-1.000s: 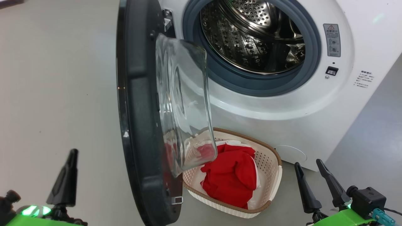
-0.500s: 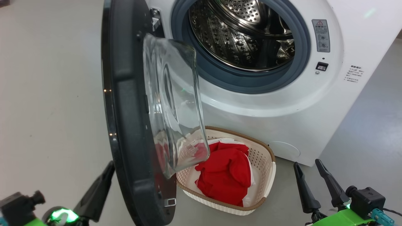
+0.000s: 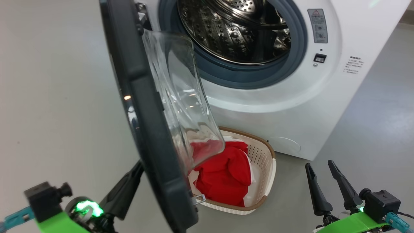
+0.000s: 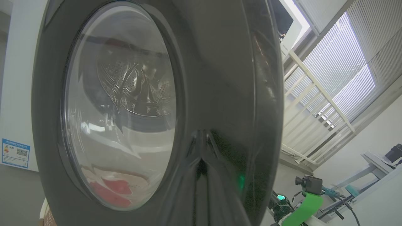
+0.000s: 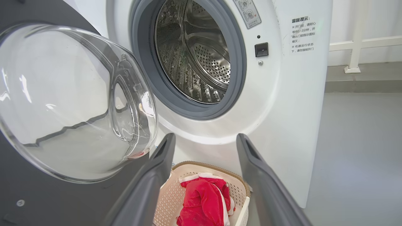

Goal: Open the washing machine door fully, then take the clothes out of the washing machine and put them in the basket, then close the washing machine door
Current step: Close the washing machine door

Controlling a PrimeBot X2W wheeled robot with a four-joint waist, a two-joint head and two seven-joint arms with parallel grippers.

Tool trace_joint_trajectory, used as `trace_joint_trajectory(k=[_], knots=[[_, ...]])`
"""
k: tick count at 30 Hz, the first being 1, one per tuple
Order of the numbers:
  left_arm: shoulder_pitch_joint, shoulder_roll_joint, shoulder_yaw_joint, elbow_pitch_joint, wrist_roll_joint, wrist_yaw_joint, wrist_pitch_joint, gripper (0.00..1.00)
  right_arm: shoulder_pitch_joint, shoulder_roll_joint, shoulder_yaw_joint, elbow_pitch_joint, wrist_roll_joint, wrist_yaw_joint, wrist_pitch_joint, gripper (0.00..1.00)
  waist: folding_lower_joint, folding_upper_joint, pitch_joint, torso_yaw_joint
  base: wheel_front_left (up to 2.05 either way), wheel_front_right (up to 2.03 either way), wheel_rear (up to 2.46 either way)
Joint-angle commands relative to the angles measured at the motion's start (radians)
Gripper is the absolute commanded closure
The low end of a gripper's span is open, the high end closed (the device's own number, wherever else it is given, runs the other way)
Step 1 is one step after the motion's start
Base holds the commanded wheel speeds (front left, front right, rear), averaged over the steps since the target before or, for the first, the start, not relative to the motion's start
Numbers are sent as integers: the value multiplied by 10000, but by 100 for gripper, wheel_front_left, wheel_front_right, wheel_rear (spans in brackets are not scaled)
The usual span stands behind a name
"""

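Your clenched, empty left end effector (image 3: 127, 186) is nearest, tips at the washing machine door (image 3: 145, 106) outer ring; the washing machine (image 3: 291, 106) opening lies ahead-right, and the right end effector (image 3: 318, 164) is released.

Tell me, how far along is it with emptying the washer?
Done: the washing machine door stands open, the drum looks empty, and the red clothes lie in the basket. In hand: the left gripper, shut, appears to touch the door's outer black ring, probably to push it closed; the right gripper hangs open, holding nothing. Left: swinging the door fully shut.
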State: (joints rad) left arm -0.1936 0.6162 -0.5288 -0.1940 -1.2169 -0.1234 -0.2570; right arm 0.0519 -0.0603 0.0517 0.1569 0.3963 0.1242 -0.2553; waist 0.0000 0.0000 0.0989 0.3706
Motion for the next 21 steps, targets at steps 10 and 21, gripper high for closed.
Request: trace_joint_trajectory(k=[10, 21], knots=[[-2025, -685, -619, 463, 847, -73, -47, 100, -750, -16, 126, -341, -68, 65, -65, 0, 0, 0, 597, -857, 0, 0, 0], [-3789, -1540, -1097, 1862, 1425, -73, -47, 100, -1063, 27, -19, -430, -74, 65, -65, 0, 0, 0, 1124, -1618, 0, 0, 0]])
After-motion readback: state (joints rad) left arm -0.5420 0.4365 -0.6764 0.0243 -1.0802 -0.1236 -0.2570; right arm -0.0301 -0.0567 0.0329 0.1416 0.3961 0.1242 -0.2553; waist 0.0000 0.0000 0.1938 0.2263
